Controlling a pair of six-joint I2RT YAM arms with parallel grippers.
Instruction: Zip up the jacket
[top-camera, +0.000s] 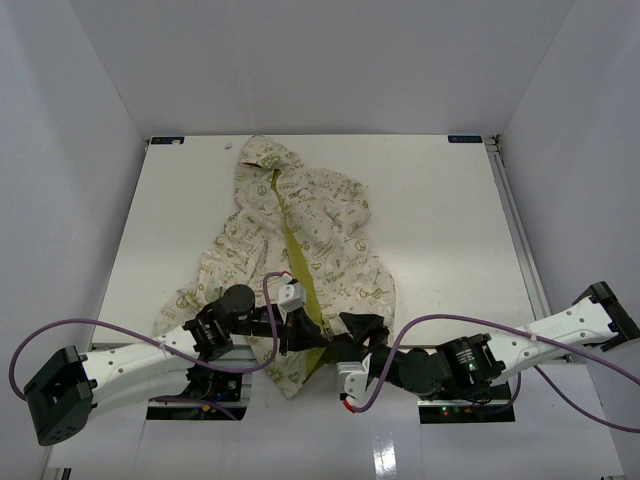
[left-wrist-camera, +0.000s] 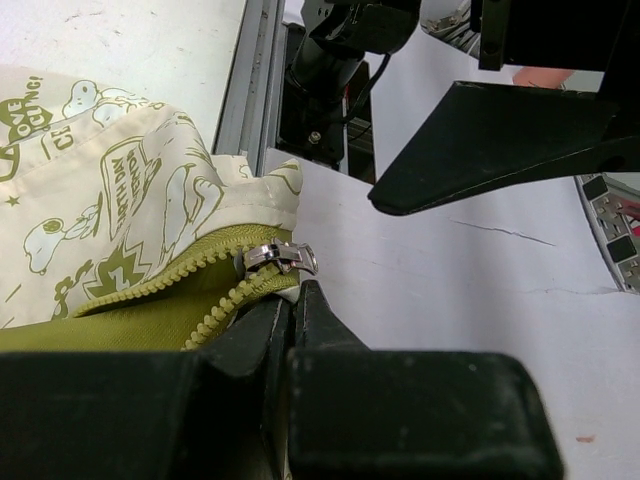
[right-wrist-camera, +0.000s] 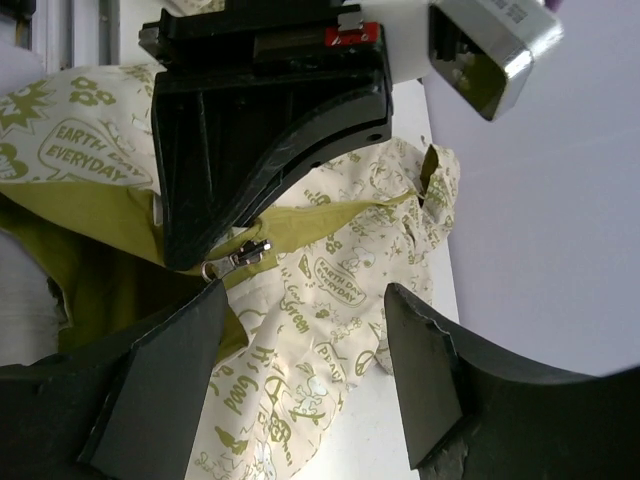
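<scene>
The jacket (top-camera: 300, 230) lies on the white table with its hood at the far end, its front open along the olive-green lining. At the near hem my left gripper (top-camera: 292, 338) is shut on the jacket's bottom edge, its fingertips (left-wrist-camera: 305, 300) pinching the fabric just below the silver zipper slider (left-wrist-camera: 278, 257). My right gripper (top-camera: 354, 328) hovers open right beside it. In the right wrist view its two wide-apart fingers (right-wrist-camera: 160, 370) straddle the cream fabric (right-wrist-camera: 320, 350), with the slider (right-wrist-camera: 245, 253) just beyond the left finger, under the left gripper (right-wrist-camera: 190, 255).
An aluminium rail (left-wrist-camera: 245, 90) runs along the table's near edge by the hem, and another rail (top-camera: 515, 220) lines the right side. Purple cables (top-camera: 120, 330) loop from both arms. White walls enclose the table.
</scene>
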